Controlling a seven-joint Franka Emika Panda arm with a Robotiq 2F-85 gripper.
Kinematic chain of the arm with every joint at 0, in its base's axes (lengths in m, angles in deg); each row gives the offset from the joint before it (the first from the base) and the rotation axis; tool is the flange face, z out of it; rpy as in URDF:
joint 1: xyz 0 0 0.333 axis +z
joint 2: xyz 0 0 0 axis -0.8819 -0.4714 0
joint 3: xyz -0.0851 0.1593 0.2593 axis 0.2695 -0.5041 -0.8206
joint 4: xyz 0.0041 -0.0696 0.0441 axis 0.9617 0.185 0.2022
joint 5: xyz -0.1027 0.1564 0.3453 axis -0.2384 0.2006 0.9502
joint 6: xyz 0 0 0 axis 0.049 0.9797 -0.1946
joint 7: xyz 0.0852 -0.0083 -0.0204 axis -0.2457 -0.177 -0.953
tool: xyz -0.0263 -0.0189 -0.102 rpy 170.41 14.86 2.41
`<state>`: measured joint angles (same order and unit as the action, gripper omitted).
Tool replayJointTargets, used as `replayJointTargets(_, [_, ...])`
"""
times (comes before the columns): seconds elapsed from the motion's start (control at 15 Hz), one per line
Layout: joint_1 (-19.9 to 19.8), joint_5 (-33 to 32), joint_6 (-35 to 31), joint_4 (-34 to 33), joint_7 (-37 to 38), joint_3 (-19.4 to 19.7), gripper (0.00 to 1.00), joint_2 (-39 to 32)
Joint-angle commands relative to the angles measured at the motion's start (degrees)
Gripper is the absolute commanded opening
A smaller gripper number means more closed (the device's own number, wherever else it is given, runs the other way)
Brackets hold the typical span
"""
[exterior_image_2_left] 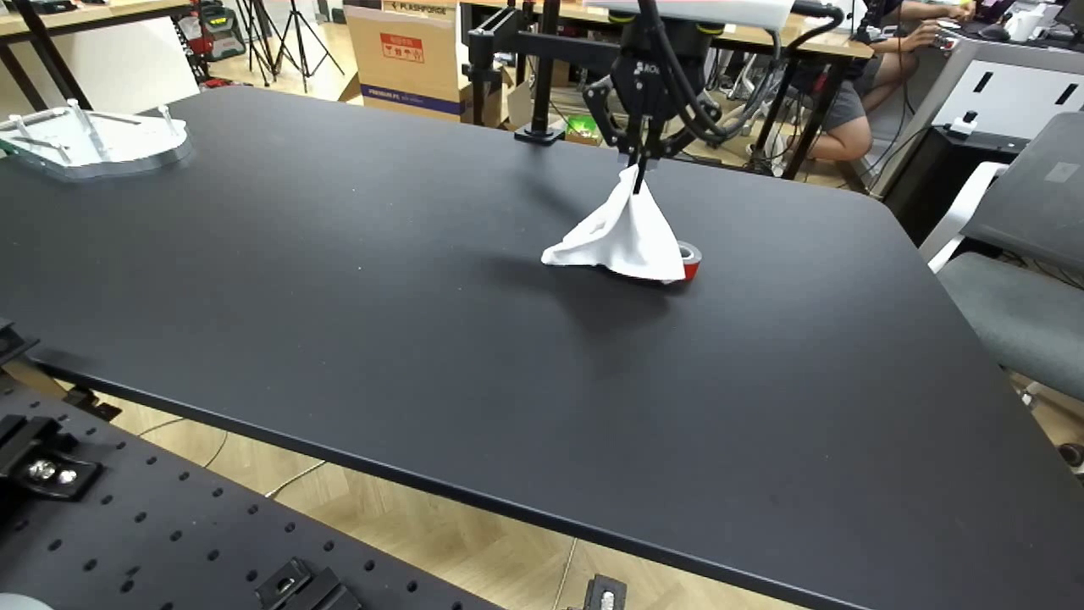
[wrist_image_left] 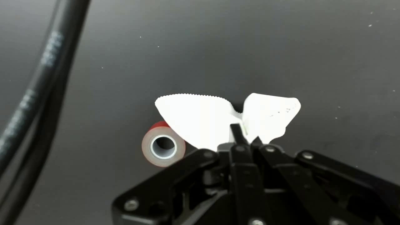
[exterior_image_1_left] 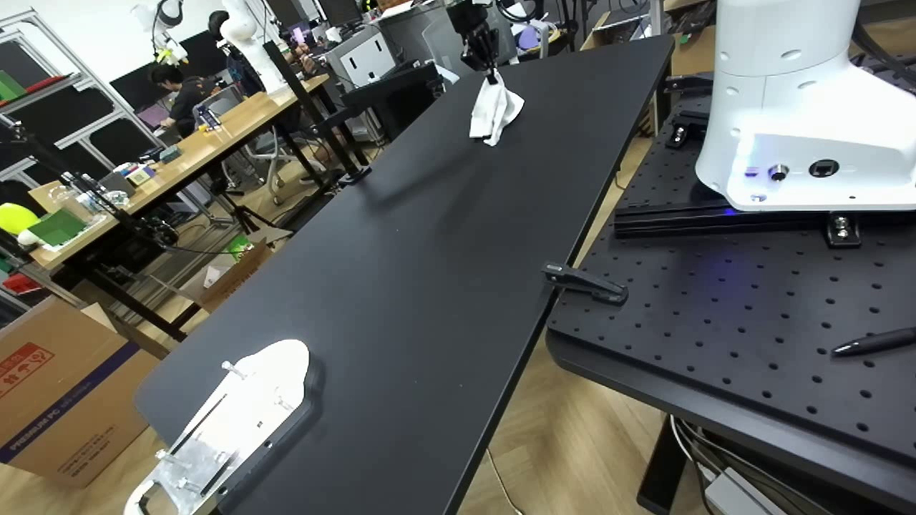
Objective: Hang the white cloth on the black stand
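The pincer [exterior_image_1_left: 491,76] grips white cloth [exterior_image_1_left: 495,109] over the black table [exterior_image_1_left: 422,279].

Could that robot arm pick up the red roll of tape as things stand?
Probably not: the gripper is closed on the white cloth, which also hides part of the tape roll in the wrist view. The roll is close by, though, so with the cloth set aside it looks reachable.

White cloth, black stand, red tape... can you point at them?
White cloth [exterior_image_2_left: 622,235], in an exterior view: its draped middle.
Black stand [exterior_image_2_left: 543,93], in an exterior view: its upright post.
Red tape [wrist_image_left: 162,153], in the wrist view: its inner ring.
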<state>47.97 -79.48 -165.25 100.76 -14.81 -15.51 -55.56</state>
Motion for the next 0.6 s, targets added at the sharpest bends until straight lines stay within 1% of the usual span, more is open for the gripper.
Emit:
replayJointTargets(0.0, [1.5, 1.4, 5.1, -2.1, 4.6, -0.4, 0.01, 3.5])
replayJointTargets(0.33, [4.9, 0.4, 7.1, -4.7, 8.9, -1.0, 0.01, 8.8])
replayJointTargets(0.53, [7.4, 0.8, 9.7, -7.2, 10.7, -2.1, 0.01, 11.1])
